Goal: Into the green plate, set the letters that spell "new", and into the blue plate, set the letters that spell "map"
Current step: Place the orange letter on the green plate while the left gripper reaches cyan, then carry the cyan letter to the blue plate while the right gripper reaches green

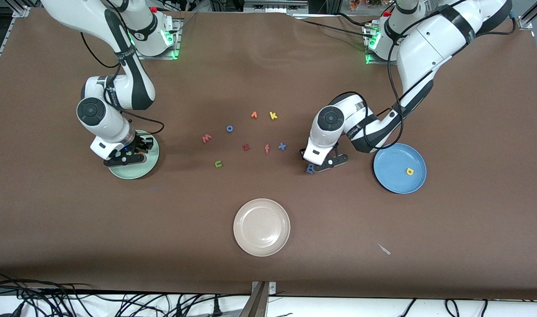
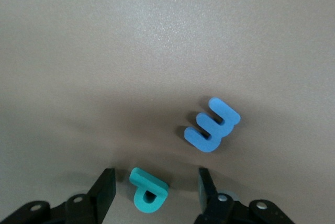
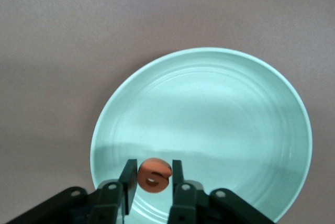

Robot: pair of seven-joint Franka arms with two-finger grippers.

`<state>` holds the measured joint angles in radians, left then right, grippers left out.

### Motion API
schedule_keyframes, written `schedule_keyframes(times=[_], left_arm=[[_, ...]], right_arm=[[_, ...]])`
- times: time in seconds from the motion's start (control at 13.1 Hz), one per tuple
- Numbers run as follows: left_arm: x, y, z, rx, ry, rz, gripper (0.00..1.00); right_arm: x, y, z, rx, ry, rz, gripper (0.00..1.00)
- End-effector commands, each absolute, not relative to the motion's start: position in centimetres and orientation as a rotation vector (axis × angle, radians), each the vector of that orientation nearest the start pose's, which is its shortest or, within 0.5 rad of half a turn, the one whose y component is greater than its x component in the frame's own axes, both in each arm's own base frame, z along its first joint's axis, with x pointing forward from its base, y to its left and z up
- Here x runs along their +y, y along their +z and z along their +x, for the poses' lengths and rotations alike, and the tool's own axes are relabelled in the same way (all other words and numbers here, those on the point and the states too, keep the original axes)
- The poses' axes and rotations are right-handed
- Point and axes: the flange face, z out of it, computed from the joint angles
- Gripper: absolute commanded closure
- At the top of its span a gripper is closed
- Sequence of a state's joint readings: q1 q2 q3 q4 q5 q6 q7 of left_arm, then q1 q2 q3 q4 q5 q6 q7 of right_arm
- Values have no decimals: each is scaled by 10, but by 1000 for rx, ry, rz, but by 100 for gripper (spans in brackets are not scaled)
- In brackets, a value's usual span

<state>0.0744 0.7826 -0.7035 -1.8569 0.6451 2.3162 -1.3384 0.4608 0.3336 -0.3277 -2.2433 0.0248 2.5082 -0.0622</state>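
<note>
At the left of the front view the right claw (image 1: 126, 155) hangs over the green plate (image 1: 150, 166), its jaws close about the orange e (image 3: 154, 175) with slight gaps showing, so the letter looks barely held or just let go. To finish this drop well, the jaws should part fully while low over the plate's middle, so the light foam neither sticks to a pad nor bounces past the rim. Right of centre in that view, the left claw (image 1: 322, 164) is down at the surface with its jaws spread on either side of the teal p (image 2: 149, 190), not yet touching it. The blue m (image 2: 212, 124) lies just beside the p, so the jaws should close squarely without nudging it. The blue plate (image 1: 385, 179) at the right already holds the yellow a (image 1: 410, 171). The green n (image 1: 218, 164) and salmon w (image 1: 206, 138) wait on the surface near the centre.
</note>
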Motion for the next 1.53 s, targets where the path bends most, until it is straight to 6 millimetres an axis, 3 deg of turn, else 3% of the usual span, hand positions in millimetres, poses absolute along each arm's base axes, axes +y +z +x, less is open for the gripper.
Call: schedule_keyframes(times=[0.0, 0.15, 0.23, 0.31, 0.46, 0.77, 1.0, 1.3, 1.45], left_arm=[[-343, 167, 526, -601, 92, -3046, 42], [-343, 166, 525, -598, 94, -3046, 56], [-344, 167, 525, -598, 93, -3045, 66], [-343, 167, 526, -603, 94, -3043, 75], [-342, 168, 527, -617, 91, -3038, 87], [-340, 170, 529, -624, 85, -3038, 99], [-337, 180, 535, -630, 59, -3041, 100], [-313, 244, 555, -610, -22, -2969, 100], [-281, 284, 574, -597, 60, -2970, 100]], right_arm=[[70, 231, 540, -326, 55, -3201, 0], [91, 253, 557, -198, 117, -3177, 0], [111, 264, 566, -133, 142, -3154, 0], [128, 265, 577, -59, 145, -3141, 0], [161, 259, 580, 20, 141, -3133, 0], [240, 242, 581, 82, 141, -3102, 0], [270, 225, 582, 57, 113, -3087, 0], [306, 210, 580, -22, 79, -3082, 0], [324, 202, 571, -84, 84, -3095, 0]])
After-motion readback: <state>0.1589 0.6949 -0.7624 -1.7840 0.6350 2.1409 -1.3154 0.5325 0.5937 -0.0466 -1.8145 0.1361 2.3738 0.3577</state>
